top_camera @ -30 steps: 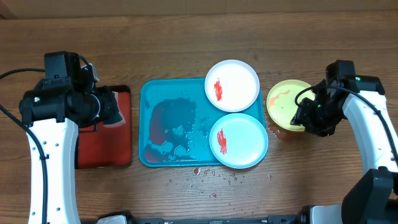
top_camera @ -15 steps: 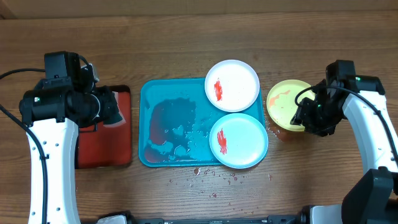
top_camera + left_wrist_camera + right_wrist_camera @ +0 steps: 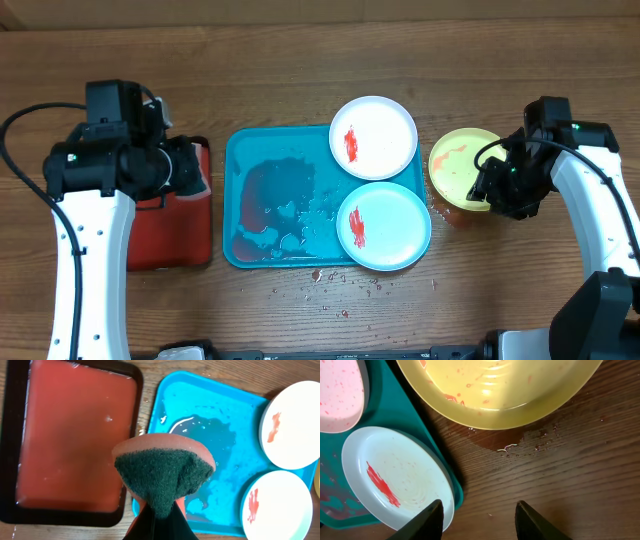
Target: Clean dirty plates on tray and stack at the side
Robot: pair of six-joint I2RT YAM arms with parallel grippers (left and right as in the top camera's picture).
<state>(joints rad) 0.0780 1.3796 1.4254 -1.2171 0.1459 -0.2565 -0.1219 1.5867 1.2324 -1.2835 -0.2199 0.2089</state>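
The white plate (image 3: pixel 373 137) lies on the upper right corner of the turquoise tray (image 3: pixel 262 165) and passes over its top rim; it has a red smear on its left part. The pale blue plate (image 3: pixel 383 226) lies on the lower right corner of the tray, with a red smear on its left part too. The yellow-green plate (image 3: pixel 460 165) is off the tray, on the wooden surface (image 3: pixel 300 60) just to the right of it, with orange-red streaks inside. The left half of the tray holds water and a reddish stain. Small red drops (image 3: pixel 340 280) lie on the surface below the tray. The right fingers (image 3: pixel 530 522) are spread, with nothing between them, at the right edge of the yellow-green plate. The left fingers (image 3: pixel 157 525) pinch a sponge (image 3: pixel 162 477), orange with a dark green scouring side, bent between them, above the right side of the red tray (image 3: pixel 170 240).
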